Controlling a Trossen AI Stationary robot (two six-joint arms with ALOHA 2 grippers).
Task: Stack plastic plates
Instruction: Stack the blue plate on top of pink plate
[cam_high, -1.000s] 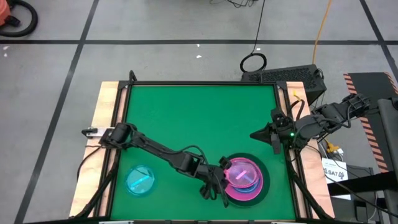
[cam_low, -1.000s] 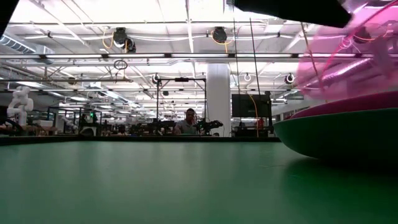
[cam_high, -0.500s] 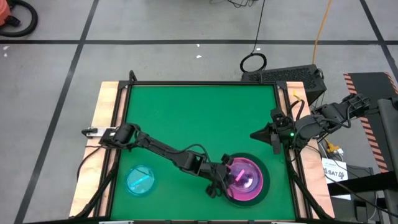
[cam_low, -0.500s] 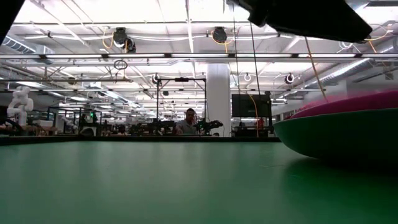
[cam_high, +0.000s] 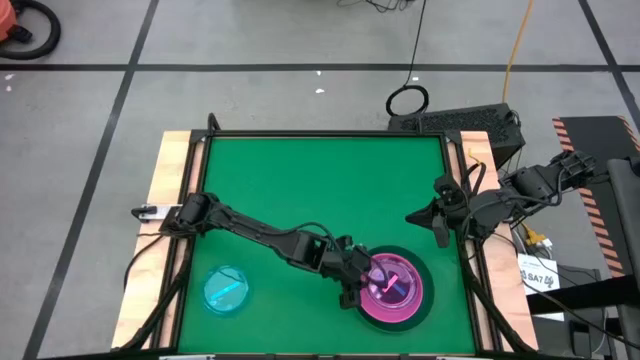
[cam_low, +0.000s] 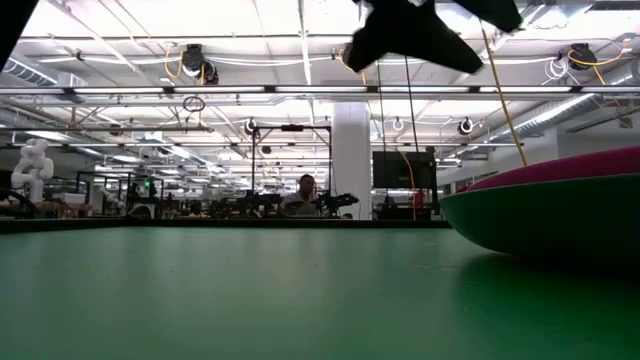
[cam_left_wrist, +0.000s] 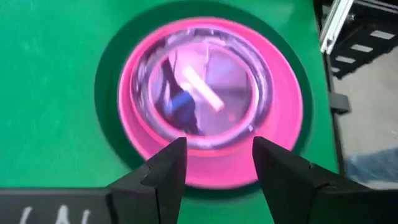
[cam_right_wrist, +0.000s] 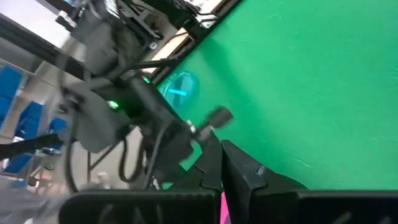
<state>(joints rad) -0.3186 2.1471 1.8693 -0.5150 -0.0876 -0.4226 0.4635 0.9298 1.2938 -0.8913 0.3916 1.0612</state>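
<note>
Nearly done: translucent pink plate (cam_left_wrist: 205, 93) nested on opaque pink plate (cam_left_wrist: 283, 146) and large dark plate (cam_high: 429, 296), near right. Left gripper (cam_left_wrist: 214, 158) spread, empty, above. Right gripper (cam_right_wrist: 219, 167) parked right, pinched closed. Cyan plate (cam_high: 226, 289) left to stack, near left.

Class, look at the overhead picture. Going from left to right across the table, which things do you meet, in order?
Cyan translucent plate → left hand → stack of plates with a translucent pink plate on top → right hand.

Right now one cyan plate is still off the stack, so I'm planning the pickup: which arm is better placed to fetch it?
Left, probably. The cyan plate lies at the table's near left, close to the left arm's base, and the left hand is open and empty by the stack. The right hand waits at the right edge.
</note>
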